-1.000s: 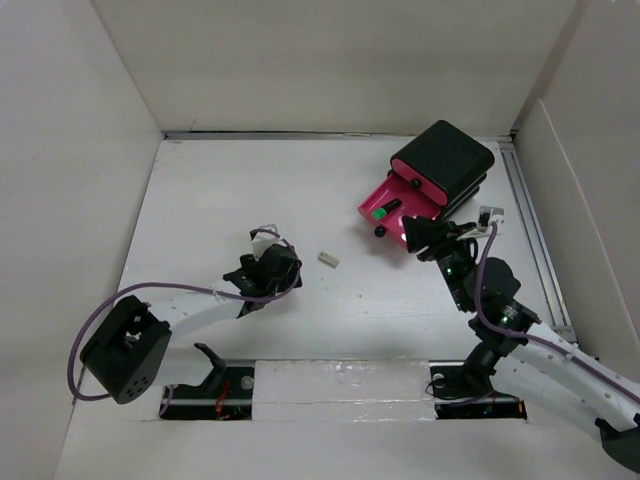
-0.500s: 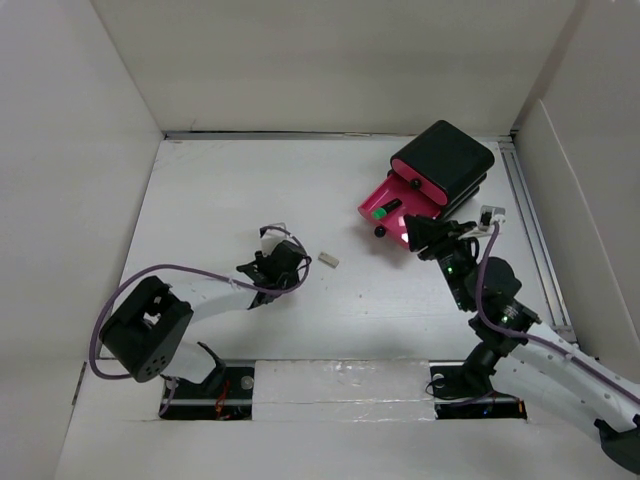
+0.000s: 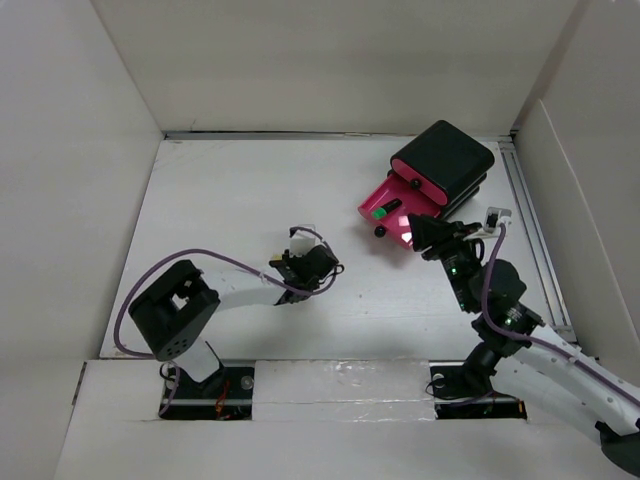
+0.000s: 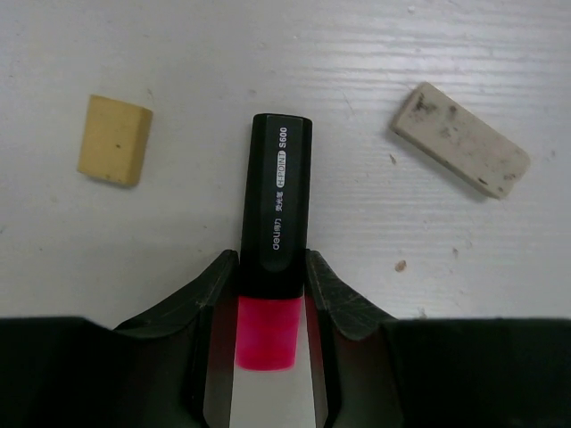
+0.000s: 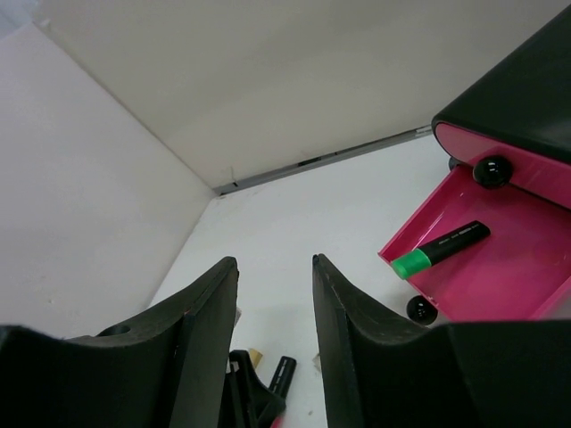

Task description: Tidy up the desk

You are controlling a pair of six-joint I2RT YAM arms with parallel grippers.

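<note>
While clamping the pink highlighter [image 4: 275,205] in the left claw [image 4: 272,267], sits near the middle of the desk [image 3: 230,200], pointing straight out past the fingertips along its length. Flanked by a yellow eraser [image 4: 113,140] left and a white eraser [image 4: 459,139] right. Off to the far right: open pink drawer [image 5: 500,276], holding one green highlighter [image 5: 439,250]. Nearer that drawer, right claw [image 5: 275,267], spread and empty.

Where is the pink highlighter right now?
Left wrist view: the pink highlighter is clamped in the left gripper, over the desk, between a tan eraser and a dirty white eraser.
</note>
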